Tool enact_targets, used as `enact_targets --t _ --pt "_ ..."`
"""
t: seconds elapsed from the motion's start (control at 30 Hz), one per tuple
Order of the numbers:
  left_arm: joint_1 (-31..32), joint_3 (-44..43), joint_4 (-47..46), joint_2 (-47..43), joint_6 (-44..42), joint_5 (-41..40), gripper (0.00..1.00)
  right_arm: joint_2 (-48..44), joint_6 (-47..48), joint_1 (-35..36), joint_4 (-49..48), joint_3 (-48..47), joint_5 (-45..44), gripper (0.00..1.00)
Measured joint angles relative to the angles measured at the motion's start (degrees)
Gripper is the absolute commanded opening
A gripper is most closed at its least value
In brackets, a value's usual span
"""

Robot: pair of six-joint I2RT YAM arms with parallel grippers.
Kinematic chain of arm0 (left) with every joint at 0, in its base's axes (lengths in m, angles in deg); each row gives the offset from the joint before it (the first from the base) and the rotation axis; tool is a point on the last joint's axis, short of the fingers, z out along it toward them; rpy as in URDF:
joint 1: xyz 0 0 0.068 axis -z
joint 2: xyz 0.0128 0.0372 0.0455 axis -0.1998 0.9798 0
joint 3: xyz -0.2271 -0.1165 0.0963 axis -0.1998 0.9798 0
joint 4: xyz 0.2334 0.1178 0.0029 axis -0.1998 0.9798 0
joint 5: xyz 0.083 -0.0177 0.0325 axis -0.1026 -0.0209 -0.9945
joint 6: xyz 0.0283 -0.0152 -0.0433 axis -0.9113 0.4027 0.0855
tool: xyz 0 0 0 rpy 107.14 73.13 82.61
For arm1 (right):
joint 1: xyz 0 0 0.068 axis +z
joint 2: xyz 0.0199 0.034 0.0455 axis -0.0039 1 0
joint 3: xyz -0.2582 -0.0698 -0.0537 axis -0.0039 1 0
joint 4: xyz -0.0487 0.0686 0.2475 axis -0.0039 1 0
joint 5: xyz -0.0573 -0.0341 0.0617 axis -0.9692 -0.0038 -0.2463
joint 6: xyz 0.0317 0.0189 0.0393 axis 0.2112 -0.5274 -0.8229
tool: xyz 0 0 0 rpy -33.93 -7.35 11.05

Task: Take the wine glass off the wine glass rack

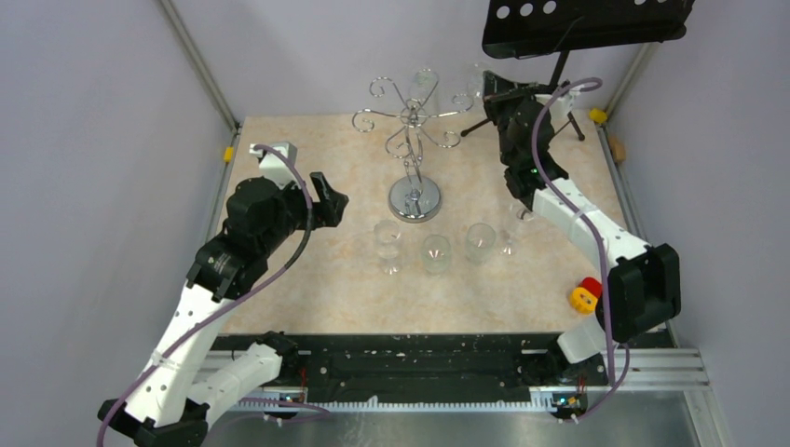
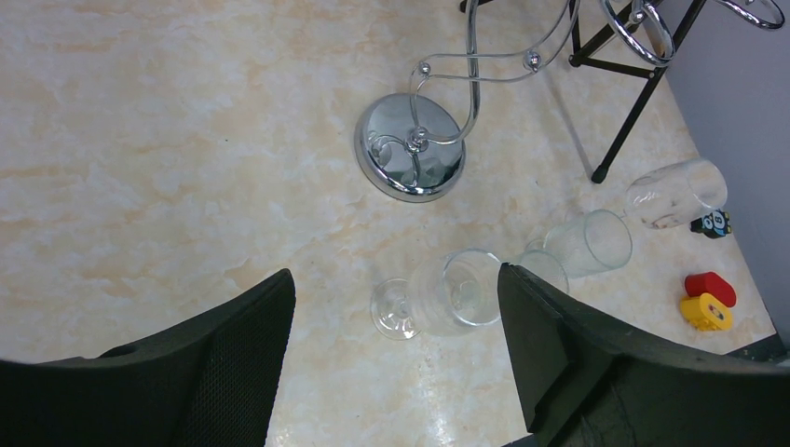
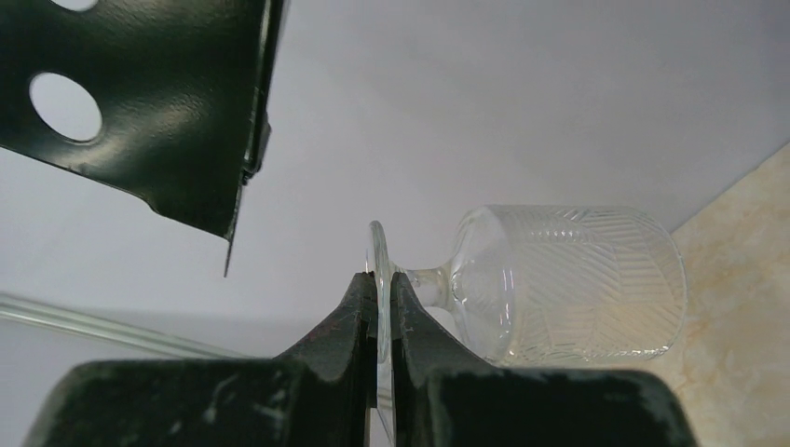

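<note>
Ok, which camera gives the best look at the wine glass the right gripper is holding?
Right wrist view: the wine glass lies sideways, foot pinched in the right gripper, stem and patterned bowl clear. The top external view shows only a faint shape by that gripper; the left wrist view misses it.

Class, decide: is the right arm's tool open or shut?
The right tool is shut on the wine glass: its fingers pinch the glass's round foot.

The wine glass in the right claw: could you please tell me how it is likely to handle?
Probably fragile: the wine glass looks thin-walled. The right claw pinches only its flat foot edge, so it may slip or pivot. Laid down, the round bowl would likely roll.
</note>
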Motion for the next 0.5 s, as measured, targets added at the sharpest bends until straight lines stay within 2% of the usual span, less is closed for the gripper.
enact_targets --t 0.23,0.5 --pt "0.0 0.0 0.0 -0.9 0.4 0.5 0.83 -5.7 -0.9 0.0 3.3 2.4 -0.9 0.0" --pt "0.0 0.0 -0.5 -2.2 2.0 3.5 0.83 -18.7 -1.8 0.0 10.3 11.4 -0.7 0.0"
